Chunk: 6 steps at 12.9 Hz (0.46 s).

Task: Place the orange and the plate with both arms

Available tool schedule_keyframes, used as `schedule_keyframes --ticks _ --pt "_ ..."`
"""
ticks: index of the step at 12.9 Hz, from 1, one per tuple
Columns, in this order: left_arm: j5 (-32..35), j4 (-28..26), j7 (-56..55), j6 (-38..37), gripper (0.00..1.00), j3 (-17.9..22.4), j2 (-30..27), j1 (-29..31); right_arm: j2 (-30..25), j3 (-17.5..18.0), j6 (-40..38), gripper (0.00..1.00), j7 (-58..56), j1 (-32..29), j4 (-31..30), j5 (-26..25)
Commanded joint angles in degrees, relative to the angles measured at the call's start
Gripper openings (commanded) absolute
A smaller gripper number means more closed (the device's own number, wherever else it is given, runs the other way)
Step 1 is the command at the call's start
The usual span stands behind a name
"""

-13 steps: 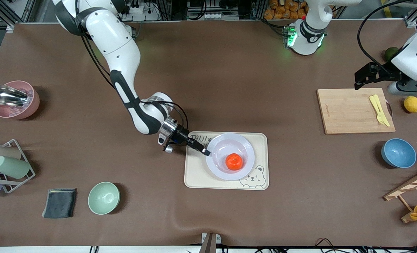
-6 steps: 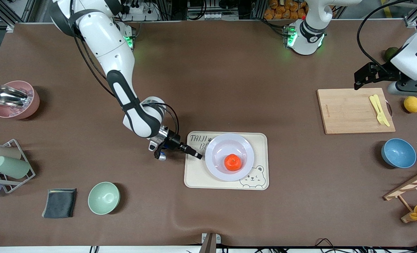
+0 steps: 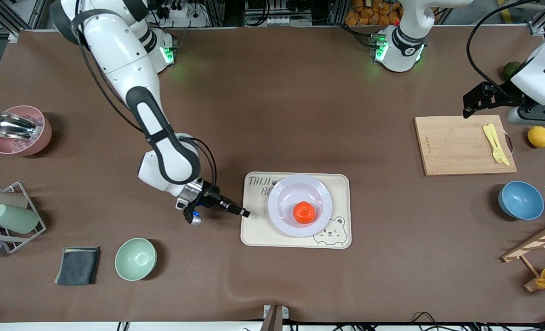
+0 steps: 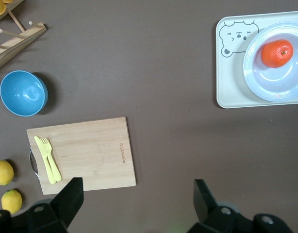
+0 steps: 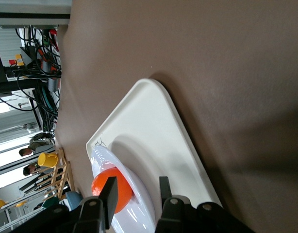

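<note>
Right gripper [image 3: 244, 213] just off the tray's [image 3: 254, 232] edge, holding nothing.

Its fingers [image 5: 110, 194] stand part-way open with only a narrow gap between them, empty, pointing at the plate [image 3: 284, 219]. The plate sits on the tray just past the fingertips, apart from them, with the orange [image 3: 305, 212] in its bowl. The left gripper [image 4: 137, 194] waits wide open and empty over the cutting board [image 3: 461, 147], well apart from the plate.

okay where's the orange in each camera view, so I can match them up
Front view: the orange sits in the plate, low in the picture's middle.
Left wrist view: the orange shows at the upper right corner, in the plate.
Right wrist view: the orange peeks out at the bottom, partly hidden by the right gripper's fingers.
Shared landmark: the cream bear tray under the plate.
</note>
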Motion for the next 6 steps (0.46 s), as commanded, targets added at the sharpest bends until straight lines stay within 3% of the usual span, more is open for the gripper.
schedule_keyframes --ticks 1,3,6 --pt "-0.2 0.3 0.4 0.5 1.0 0.0 0.0 0.0 -2.0 0.9 -5.0 0.42 1.4 -4.7 -2.1 -5.2" --pt "-0.2 0.3 0.4 0.5 1.0 0.0 0.0 0.0 -2.1 0.9 -8.6 0.42 3.0 -7.6 -2.1 -10.1" --pt "-0.2 0.3 0.3 0.5 1.0 0.0 0.0 0.0 -3.0 0.9 -16.6 0.42 8.7 -13.7 0.1 -23.2"
